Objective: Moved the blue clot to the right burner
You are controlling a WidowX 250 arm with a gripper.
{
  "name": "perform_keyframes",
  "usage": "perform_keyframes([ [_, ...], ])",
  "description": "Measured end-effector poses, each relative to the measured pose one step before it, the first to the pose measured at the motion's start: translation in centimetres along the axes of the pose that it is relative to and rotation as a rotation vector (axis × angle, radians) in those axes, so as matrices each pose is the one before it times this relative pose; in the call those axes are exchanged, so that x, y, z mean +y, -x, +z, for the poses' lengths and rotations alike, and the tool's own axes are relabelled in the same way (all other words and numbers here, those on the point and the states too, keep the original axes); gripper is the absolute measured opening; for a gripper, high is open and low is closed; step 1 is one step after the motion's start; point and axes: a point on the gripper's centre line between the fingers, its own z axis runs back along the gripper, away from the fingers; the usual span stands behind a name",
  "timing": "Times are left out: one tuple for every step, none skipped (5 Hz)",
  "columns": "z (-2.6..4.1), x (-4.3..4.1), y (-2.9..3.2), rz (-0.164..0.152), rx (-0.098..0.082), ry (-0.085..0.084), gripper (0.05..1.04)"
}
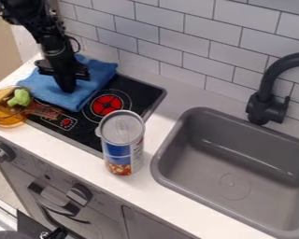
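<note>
While one gripper (67,84) hangs down onto one blue cloth (102,77), whether clenched or released I cannot tell, two knobs (79,193) line the front; one can (122,142) stands near one red burner (106,105), one amber bowl (5,122) beside the stove (153,93), whose far-left part the cloth covers, rumpled, matte and thickly bunched
</note>
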Motion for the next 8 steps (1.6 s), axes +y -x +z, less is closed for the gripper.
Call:
perform_keyframes([
  [0.052,-1.627,-0.232,-0.0397,0.0095,0.0292,0.053],
  [-0.051,-1.768,0.211,-0.0032,0.0317,0.0327,0.053],
  [0.112,-3.459,0.517,0.0277,0.069,0.0362,0.053],
  [-0.304,-2.6,0.186,-0.0111,0.0235,0.0154,0.053],
  [-0.143,-1.428,0.307,-0.0205,0.0014,0.0158,0.053],
  [-0.126,-0.834,-0.145,-0.0138,-0.0147,0.0164,0.053],
  [-0.095,-0.694,-0.093,-0.0055,-0.0046,0.0081,0.053],
  [0.039,-0.06,0.122,-0.0043,-0.0229,-0.0244,0.071],
])
